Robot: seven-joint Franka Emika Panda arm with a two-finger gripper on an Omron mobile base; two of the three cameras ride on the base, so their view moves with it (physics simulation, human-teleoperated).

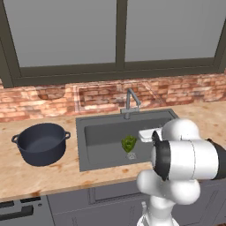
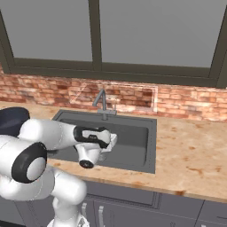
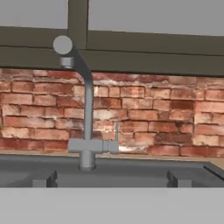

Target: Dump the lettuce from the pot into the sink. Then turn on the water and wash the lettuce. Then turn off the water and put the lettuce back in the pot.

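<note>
The tabletop [image 1: 53,176], a light speckled slab below a brick wall and a dark-framed window, carries everything here, and the sink [image 1: 88,145] is cut into it directly under and ahead of the end effector [image 3: 112,181]. The pot [image 1: 41,143] stands upright and looks empty on the tabletop well off to the end effector's left, clear of the sink's rim. The faucet [image 3: 87,109] rises from the sink's back edge straight ahead of the end effector and a little to its left in the hand view, its neck vertical and its spout arching forward toward the camera; a thin upright lever stands just beside the base on the right. The lettuce [image 1: 129,143] sits on the basin floor next to the drain, below and to the left of the end effector, so the dumping step looks done. The end effector is level over the basin, pointing at the back wall; its 2 fingertips stand wide apart at the bottom of the hand view with nothing between them. The coming move appears to be turning on the water, and it turns on 1 relation: the faucet lies ahead along the end effector's own pointing line, with its long axis upright, so a forward reach should meet the lever.
</note>
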